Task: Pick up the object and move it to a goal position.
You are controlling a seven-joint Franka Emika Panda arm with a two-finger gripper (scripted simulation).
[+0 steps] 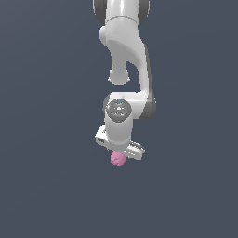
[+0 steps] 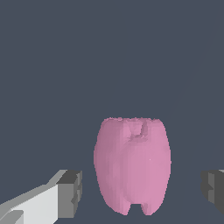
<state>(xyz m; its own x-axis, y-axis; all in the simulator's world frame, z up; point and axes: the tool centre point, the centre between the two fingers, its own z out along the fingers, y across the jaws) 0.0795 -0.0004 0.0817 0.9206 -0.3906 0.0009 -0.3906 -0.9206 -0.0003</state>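
Note:
The object is a small pink lumpy blob (image 1: 117, 159), seen just below the white arm's hand in the exterior view. In the wrist view the pink object (image 2: 132, 166) is large and lobed, and stands between my two grey fingertips. My gripper (image 2: 142, 192) is open: one fingertip (image 2: 71, 193) and the other fingertip (image 2: 213, 189) each stand apart from the object with a gap on both sides. In the exterior view my gripper (image 1: 119, 156) is mostly hidden by the hand, directly over the object.
The white arm (image 1: 125, 69) comes down from the top of the exterior view. Plain dark grey ground fills the area around it.

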